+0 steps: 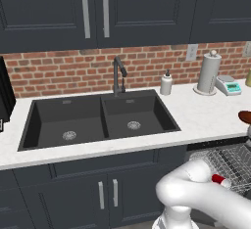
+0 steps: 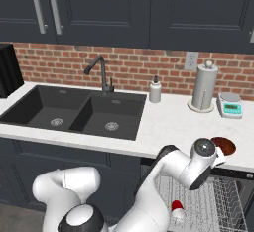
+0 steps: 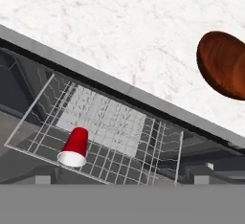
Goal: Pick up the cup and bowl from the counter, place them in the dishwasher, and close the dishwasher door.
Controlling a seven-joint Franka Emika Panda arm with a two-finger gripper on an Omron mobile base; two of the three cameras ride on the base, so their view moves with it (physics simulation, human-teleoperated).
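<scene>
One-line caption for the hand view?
Red cup lying in the dishwasher rack; brown bowl waits on the white counter.

Red cup (image 2: 177,206) lies in the dishwasher rack (image 2: 218,203); bowl (image 2: 224,145) on counter (image 2: 168,122).

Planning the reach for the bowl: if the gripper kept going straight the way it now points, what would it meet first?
Probably the front edge of the white speckled stone counter, above the silver wire rack; the shallow reddish-brown bowl lies off to one side. Depth is unclear.
</scene>
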